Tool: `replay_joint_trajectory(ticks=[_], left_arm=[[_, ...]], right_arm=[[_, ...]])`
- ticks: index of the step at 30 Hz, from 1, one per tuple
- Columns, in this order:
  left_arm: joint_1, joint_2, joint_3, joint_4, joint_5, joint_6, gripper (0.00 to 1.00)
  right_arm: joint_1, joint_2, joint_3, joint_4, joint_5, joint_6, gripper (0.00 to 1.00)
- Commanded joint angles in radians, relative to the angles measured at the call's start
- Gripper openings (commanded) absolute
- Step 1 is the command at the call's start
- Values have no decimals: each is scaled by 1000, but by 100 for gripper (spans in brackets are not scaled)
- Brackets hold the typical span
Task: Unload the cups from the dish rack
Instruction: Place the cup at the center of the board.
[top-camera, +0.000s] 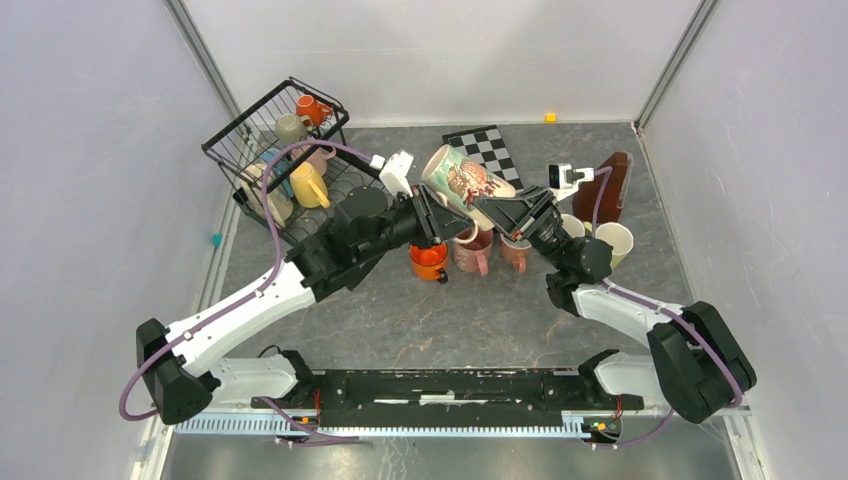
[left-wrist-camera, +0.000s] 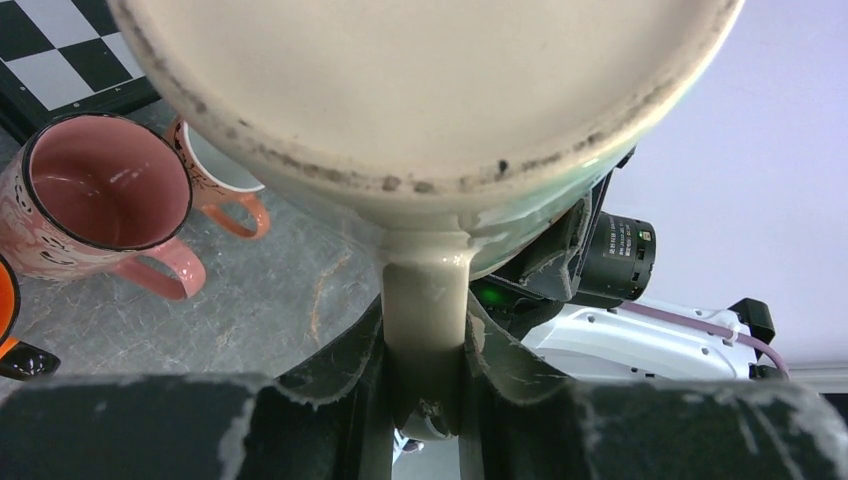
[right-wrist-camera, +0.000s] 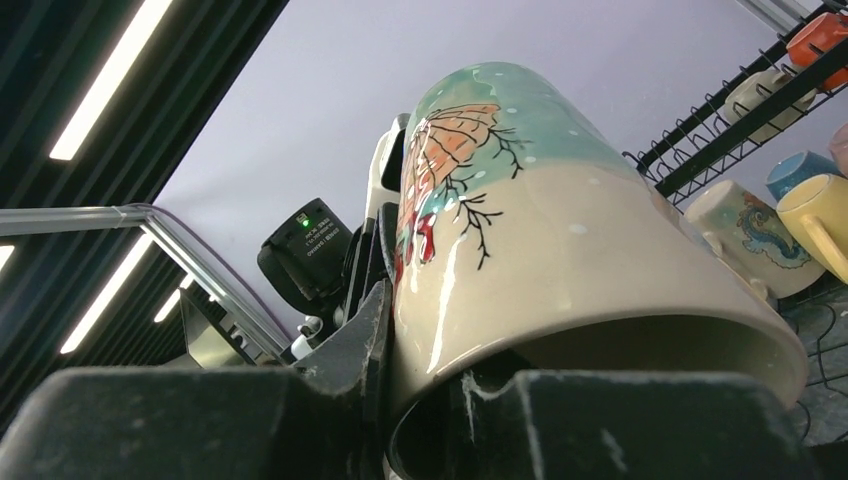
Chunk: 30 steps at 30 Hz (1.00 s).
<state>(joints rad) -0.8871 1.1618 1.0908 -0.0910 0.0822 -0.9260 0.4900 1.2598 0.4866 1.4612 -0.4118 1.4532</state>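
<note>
A big cream and teal cup (top-camera: 462, 178) with a painted picture hangs tilted in the air over the table's middle. My left gripper (top-camera: 441, 216) is shut on its handle (left-wrist-camera: 424, 310), which fills the gap between the fingers of the left gripper (left-wrist-camera: 425, 345). My right gripper (top-camera: 491, 208) meets the cup (right-wrist-camera: 540, 230) from the other side: one finger lies on the outer wall and the other inside the rim, so the right gripper (right-wrist-camera: 440, 385) is shut on the wall. The black wire dish rack (top-camera: 232, 135) at the back left holds several cups, among them yellow (top-camera: 308, 186) and orange (top-camera: 312, 107).
Below the held cup stand an orange mug (top-camera: 430, 262) and two pink mugs (top-camera: 472, 250) (top-camera: 515, 251). Cream cups (top-camera: 613, 240) and a brown object (top-camera: 613, 183) sit at the right. A checkerboard (top-camera: 487, 146) lies at the back. Grey walls close in on both sides.
</note>
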Motion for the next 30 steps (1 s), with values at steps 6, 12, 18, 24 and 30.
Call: replay_joint_trajectory(ticks=[6, 12, 18, 24, 30], left_arm=[[-7, -84, -24, 72, 5, 32, 71], [-7, -146, -52, 11, -10, 72, 100], [-7, -215, -59, -88, -36, 137, 100], [-7, -273, -48, -175, -60, 200, 100], [-7, -276, -2, -241, -67, 259, 100]], right_arm=[[-2, -94, 17, -52, 79, -96, 0], [-3, -161, 55, -246, 90, -205, 0], [-3, -234, 134, -599, 92, -366, 0], [-6, -310, 302, -1125, 146, -608, 0], [-8, -342, 483, -1559, 244, -779, 0]])
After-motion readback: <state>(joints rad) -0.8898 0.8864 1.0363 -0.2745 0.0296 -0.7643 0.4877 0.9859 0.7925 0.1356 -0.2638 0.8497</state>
